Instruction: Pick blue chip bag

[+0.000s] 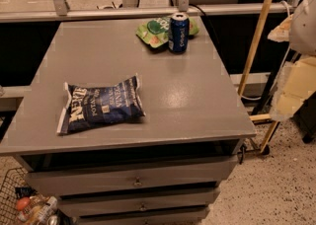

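The blue chip bag (101,104) lies flat on the front left part of the grey cabinet top (187,95). It is dark navy with white lettering and white crimped ends. My gripper (292,93) shows as a pale shape at the right edge of the view. It is beyond the cabinet's right side, well to the right of the bag and touching nothing on the top.
A blue soda can (178,32) stands upright at the back of the top, in front of a green snack pouch (157,30). A wooden pole (256,36) leans at the right. Drawers (133,182) are below, and a wire basket (19,204) stands at the lower left.
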`<action>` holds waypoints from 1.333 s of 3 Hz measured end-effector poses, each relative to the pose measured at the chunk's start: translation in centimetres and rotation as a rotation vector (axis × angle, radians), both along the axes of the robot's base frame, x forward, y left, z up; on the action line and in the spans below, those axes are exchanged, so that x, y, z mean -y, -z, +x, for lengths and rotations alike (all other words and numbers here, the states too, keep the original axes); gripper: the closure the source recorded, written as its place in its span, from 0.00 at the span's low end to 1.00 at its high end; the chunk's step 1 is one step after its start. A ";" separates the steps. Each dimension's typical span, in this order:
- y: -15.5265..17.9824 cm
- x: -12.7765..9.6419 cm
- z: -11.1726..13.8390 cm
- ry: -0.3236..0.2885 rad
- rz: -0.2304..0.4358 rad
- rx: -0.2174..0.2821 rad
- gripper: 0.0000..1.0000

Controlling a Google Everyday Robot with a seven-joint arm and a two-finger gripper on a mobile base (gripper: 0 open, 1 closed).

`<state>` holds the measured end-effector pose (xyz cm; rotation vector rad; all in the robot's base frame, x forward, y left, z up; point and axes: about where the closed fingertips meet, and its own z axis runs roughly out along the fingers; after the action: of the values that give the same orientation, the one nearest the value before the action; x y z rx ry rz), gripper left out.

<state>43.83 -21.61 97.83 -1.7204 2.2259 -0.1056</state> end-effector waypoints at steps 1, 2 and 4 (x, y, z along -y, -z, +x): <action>0.0 0.0 0.0 0.000 0.000 0.000 0.00; 1.3 -2.8 3.4 -0.092 0.039 -0.017 0.00; 6.8 -17.5 12.6 -0.447 0.202 -0.102 0.00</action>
<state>56.46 -4.06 91.03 -2.0902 1.7861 0.3061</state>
